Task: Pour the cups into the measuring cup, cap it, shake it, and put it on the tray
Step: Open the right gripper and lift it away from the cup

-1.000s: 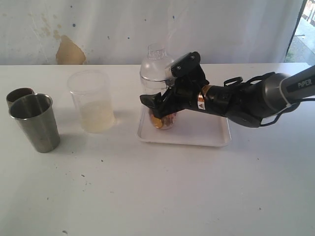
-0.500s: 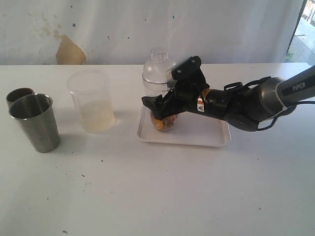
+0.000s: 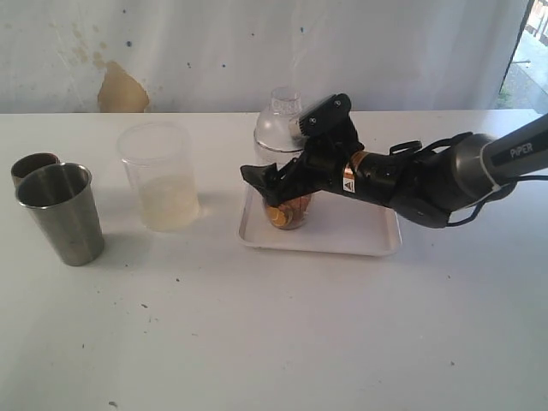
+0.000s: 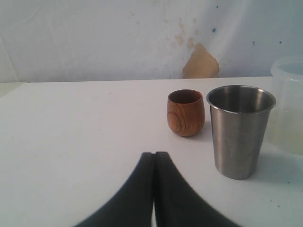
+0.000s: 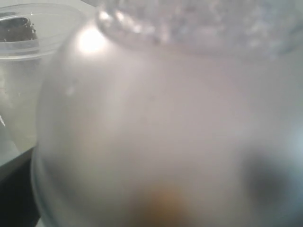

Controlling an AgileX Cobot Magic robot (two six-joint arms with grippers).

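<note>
The measuring cup (image 3: 286, 208), clear with a domed cap and orange-brown contents at its bottom, stands upright on the white tray (image 3: 368, 235). My right gripper (image 3: 276, 178) is open with its jaws either side of the cup, the near finger (image 3: 253, 175) just off its wall. In the right wrist view the cup (image 5: 165, 118) is so close that it blurs and hides the fingers. A steel cup (image 3: 60, 214) (image 4: 240, 130) stands far left beside a small brown wooden cup (image 4: 185, 112) (image 3: 32, 164). My left gripper (image 4: 155, 154) is shut and empty, short of them.
A frosted plastic cup (image 3: 160, 175) (image 4: 289, 109) holding pale yellowish liquid stands between the steel cup and the tray. The white table (image 3: 274, 325) ends at a stained white wall at the back. The right arm stretches over the tray from the right.
The capped measuring cup came down from a tilt and now stands upright on the tray. The right gripper's near finger moved outward from it. The left gripper is unchanged.
</note>
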